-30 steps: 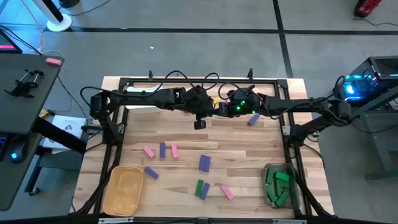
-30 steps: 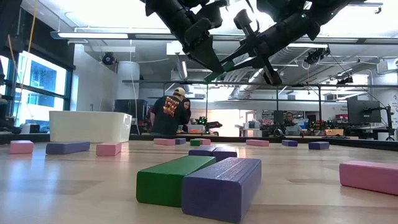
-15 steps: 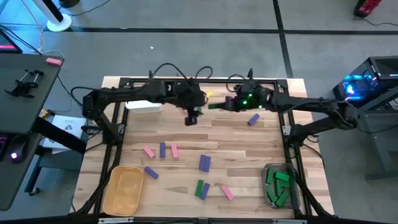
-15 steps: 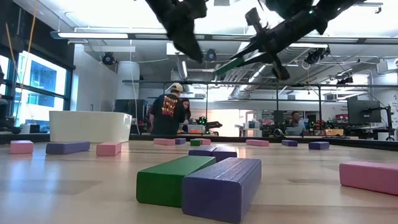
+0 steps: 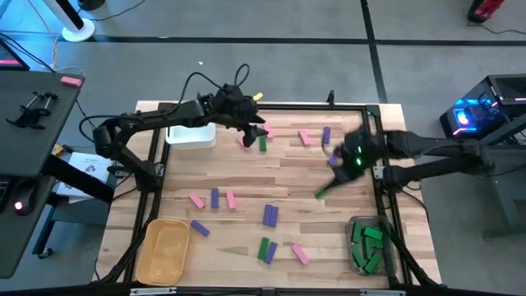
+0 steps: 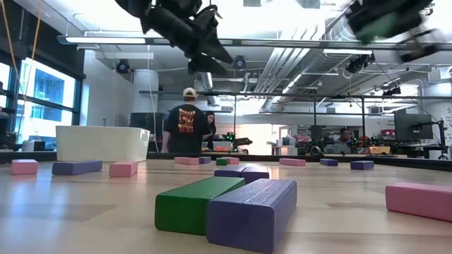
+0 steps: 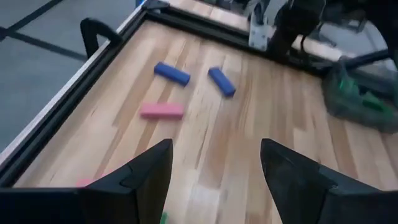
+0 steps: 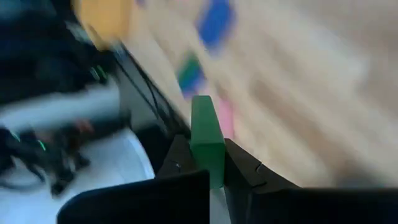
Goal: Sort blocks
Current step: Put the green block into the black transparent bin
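My right gripper [image 5: 343,168] hovers over the table's right side, shut on a green block [image 5: 328,188]. My left gripper [image 5: 253,130] is over the far middle of the table, open, with nothing between its fingers [image 7: 214,168]. Just below it a pink block [image 5: 245,141] and a green block [image 5: 262,143] lie flat on the wood. Other pink, blue-purple and green blocks lie scattered, among them a pair [image 6: 226,208] close to the low camera. My right gripper pinches one end of the green block [image 8: 208,163] between its two fingers. The block runs along the fingers and sticks out past their tips [image 8: 207,124]. The fingers slant downward toward the near edge. The block is lifted clear of the table.
A clear bin [image 5: 367,244] holding green blocks stands at the near right corner, a yellow bin [image 5: 164,249] at the near left, a white bin [image 5: 191,136] at the far left. Loose blocks [image 5: 269,215] dot the middle. People stand in the room behind the table.
The two grippers met over the far middle with the green block between them. My left gripper opened, let go and drew back toward the far left. My right gripper kept the block and swung it toward the right and near edges, tipping downward.
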Motion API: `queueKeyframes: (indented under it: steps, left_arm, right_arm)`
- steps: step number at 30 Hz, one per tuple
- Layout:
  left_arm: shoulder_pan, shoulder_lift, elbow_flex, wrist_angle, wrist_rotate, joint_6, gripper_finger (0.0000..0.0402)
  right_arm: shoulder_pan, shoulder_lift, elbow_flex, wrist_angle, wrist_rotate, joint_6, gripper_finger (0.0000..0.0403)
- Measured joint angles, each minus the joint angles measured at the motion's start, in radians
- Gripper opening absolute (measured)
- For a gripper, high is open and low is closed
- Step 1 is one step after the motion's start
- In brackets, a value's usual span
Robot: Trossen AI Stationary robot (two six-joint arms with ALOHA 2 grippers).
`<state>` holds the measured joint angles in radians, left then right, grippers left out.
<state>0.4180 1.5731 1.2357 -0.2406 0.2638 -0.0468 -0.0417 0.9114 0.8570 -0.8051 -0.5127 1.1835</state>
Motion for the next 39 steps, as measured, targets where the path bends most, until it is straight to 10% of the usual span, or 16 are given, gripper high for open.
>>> queueKeyframes:
  steps: [14, 24, 39]
  left_arm:
    - [-0.042, 0.066, -0.002, 0.089, 0.01, -0.006, 0.0229]
    - [-0.042, 0.066, -0.002, 0.081, 0.011, -0.004, 0.0229]
    - [-0.019, 0.01, -0.003, 0.063, 0.034, -0.001, 0.023]
  right_arm:
    - [0.549, 0.004, -0.053, -0.192, -0.178, 0.508, 0.0]
    - [0.588, 0.004, -0.195, -0.038, -0.198, 0.599, 0.0018]
    - [0.577, 0.003, -0.104, 0.11, -0.35, 0.545, 0.0175]
